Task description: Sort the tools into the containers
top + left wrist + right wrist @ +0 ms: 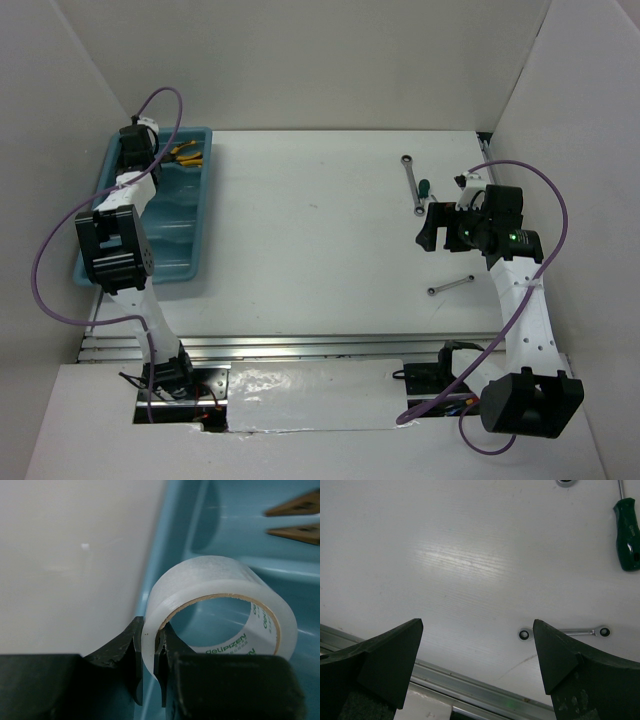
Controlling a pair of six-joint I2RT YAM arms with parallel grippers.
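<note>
1. The left tool (149,652) is pinched narrow on the wall of the tape ring (215,580), one finger inside the core and one outside. The ring is held on edge in the air above the tray (175,540), just beside the tray's outer wall.
2. The ring's bottom does not touch the tray floor.
3. Step in hand, as I judge it: letting the ring go in this compartment. Lower it until it rests, then open and lift straight up so the inner finger does not drag the core. On edge, the ring may roll.
4. In the tray: yellow-handled pliers (186,153) at the tray's far end, past a divider from the ring. One pair or two, I cannot tell.
5. Outside the tray, well apart on the counter (300,230): two wrenches (451,285) and a screwdriver (626,540). The right tool (477,625) hangs there too, spread wide and holding nothing.
</note>
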